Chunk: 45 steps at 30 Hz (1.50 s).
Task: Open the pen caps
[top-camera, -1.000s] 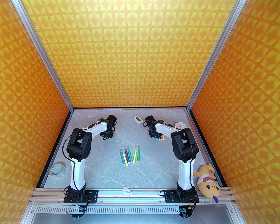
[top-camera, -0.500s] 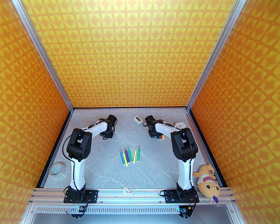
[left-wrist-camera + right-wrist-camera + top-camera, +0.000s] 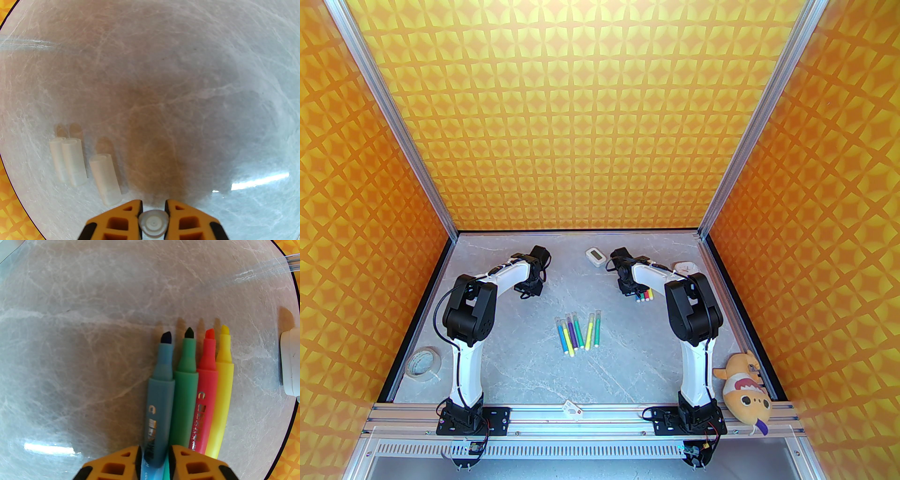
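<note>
My left gripper (image 3: 153, 204) is shut on a pale pen cap (image 3: 153, 222), seen end-on between its orange fingers. Three loose pen caps (image 3: 73, 161) lie side by side on the marble table just to its left. My right gripper (image 3: 154, 448) sits low over four uncapped pens in a row: blue (image 3: 160, 390), green (image 3: 185, 390), red (image 3: 206, 390) and yellow (image 3: 222, 390). Its jaws closely flank the blue barrel; I cannot tell whether they still press on it. Several capped pens (image 3: 579, 333) lie fanned mid-table between the arms.
A white timer (image 3: 595, 256) sits at the back centre, and a white round object (image 3: 686, 268) lies behind the right arm, its edge (image 3: 289, 361) close to the yellow pen. A tape roll (image 3: 423, 362) is front left, a plush toy (image 3: 745, 389) front right.
The right arm's elbow has drifted slightly left while its gripper stays over the uncapped pens. The left arm has not moved.
</note>
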{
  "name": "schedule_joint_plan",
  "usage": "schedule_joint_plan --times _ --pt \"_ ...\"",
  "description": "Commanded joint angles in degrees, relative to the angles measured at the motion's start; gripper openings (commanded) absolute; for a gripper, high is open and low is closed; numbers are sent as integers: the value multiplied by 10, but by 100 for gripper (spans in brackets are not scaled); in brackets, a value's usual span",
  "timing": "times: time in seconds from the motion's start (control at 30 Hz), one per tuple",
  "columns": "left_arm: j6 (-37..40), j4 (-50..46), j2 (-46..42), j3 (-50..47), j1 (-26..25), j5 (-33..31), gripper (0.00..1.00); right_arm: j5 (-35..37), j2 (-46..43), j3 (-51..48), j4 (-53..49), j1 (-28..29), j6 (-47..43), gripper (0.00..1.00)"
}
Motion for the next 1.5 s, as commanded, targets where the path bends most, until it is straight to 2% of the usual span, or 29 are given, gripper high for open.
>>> schedule_joint_plan --times 0.0,0.27,0.63,1.0,1.27,1.47 --pt "8 -7 9 20 6 -15 7 -3 -32 -4 -2 -4 -8 28" --pt "5 -17 20 32 7 -23 13 -64 -98 -45 25 -5 -10 31" --pt "-1 -33 45 52 10 -53 16 -127 -167 -108 53 -4 1 32" --pt "-5 -34 44 50 12 -59 24 -239 -261 -215 122 8 31 36" --pt "-4 -32 38 48 12 -59 28 -259 -290 -244 120 41 43 38" --pt "-6 -14 -10 31 12 -35 31 -276 -303 -264 122 70 59 38"
